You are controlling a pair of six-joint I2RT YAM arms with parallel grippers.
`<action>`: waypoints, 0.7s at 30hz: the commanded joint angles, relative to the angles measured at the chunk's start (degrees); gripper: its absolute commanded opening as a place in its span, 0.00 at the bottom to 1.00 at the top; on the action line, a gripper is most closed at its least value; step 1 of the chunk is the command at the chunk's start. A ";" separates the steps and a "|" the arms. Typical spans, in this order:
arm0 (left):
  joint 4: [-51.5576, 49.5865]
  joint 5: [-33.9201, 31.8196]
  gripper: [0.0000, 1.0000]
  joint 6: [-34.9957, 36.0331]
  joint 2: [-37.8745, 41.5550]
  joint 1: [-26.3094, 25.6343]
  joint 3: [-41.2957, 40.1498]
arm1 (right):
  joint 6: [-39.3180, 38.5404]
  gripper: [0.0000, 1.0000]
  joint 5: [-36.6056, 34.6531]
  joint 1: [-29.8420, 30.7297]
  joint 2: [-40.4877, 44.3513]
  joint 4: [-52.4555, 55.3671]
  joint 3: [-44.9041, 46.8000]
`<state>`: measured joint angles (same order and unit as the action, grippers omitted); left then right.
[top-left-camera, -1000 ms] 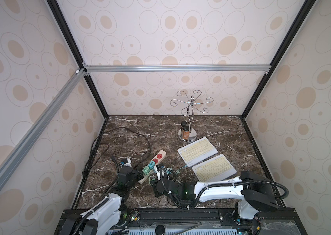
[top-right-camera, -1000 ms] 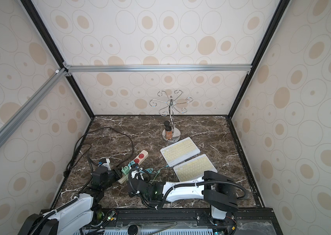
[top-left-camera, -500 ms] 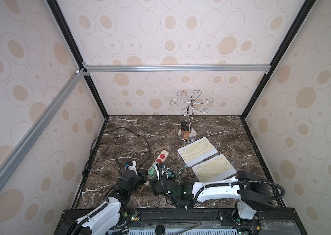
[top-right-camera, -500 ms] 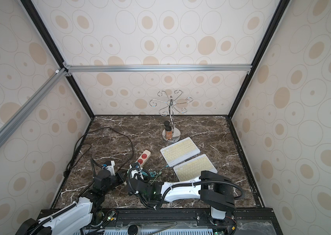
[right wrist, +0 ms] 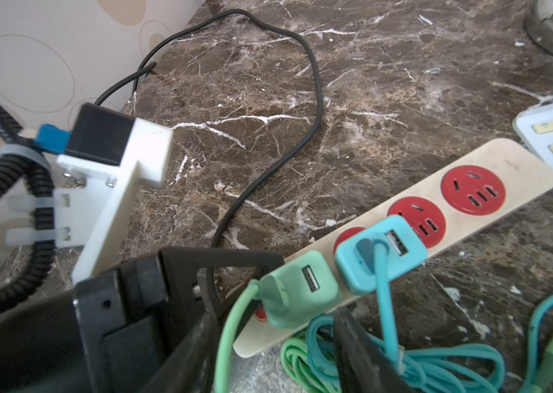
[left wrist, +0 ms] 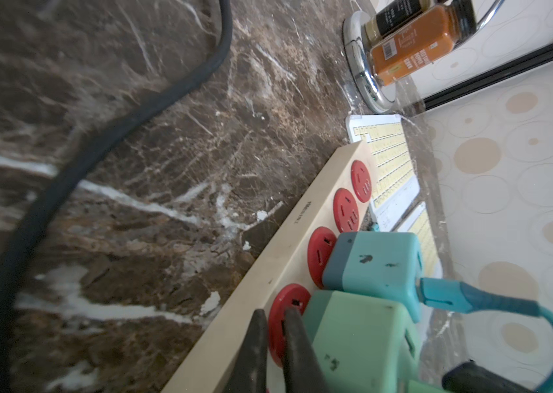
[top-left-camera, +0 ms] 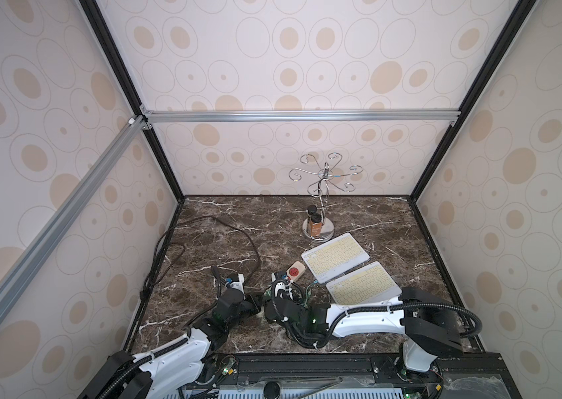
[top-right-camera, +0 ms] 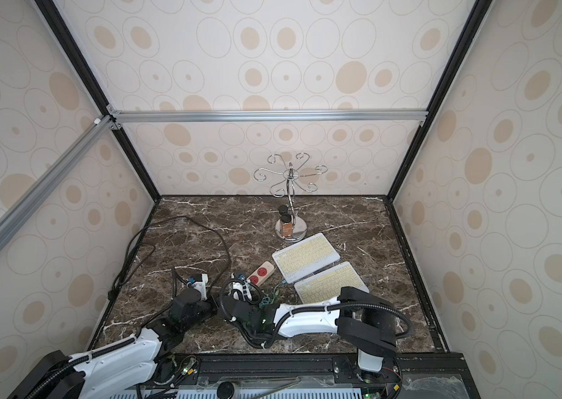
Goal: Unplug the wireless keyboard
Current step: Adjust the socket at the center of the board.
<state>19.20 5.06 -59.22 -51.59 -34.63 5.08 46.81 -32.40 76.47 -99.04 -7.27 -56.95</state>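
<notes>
Two white keyboards with yellow keys (top-left-camera: 335, 257) (top-left-camera: 364, 285) lie side by side at the right in both top views (top-right-camera: 305, 257). A cream power strip (right wrist: 492, 163) with red sockets carries a green charger (right wrist: 299, 289) and a blue charger (right wrist: 377, 255), each with a cable of its own colour. My right gripper (right wrist: 278, 343) is open, its fingers either side of the green cable (right wrist: 231, 333) and the strip's near end. My left gripper (left wrist: 271, 340) is shut on nothing, tips on the strip (left wrist: 268, 272) beside the green charger (left wrist: 360, 340). Both grippers meet there (top-left-camera: 262, 305).
Coiled green and blue cable (right wrist: 302, 360) lies at the strip's near end. A thick black cord (top-left-camera: 203, 221) loops across the left of the marble table. A chrome hook stand (top-left-camera: 321, 228) with two spice bottles (top-left-camera: 315, 222) stands behind the keyboards. Walls close three sides.
The power strip has slid right, toward the keyboards. My left gripper followed it to the right. The right gripper's fingers have spread wider.
</notes>
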 commanded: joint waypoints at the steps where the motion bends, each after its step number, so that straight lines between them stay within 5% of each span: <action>1: -11.19 -6.98 0.20 3.94 4.87 -0.57 4.54 | 2.76 0.58 0.51 -0.51 -0.10 2.02 0.03; 9: -19.29 -10.25 0.33 10.98 12.09 4.19 7.73 | 5.64 0.67 5.40 -3.47 -7.29 2.19 -4.34; 14: -13.48 -2.33 0.28 12.74 6.77 11.36 4.88 | 4.73 0.69 5.42 -4.74 -12.18 3.65 -8.87; 21: -5.59 0.16 0.25 12.90 2.38 14.33 0.46 | -3.49 0.65 6.74 -5.87 -15.85 -3.12 -10.22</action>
<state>8.78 3.25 -47.83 -48.77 -20.91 6.59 48.07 -26.98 71.42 -112.20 -6.22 -66.00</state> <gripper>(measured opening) 0.249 0.648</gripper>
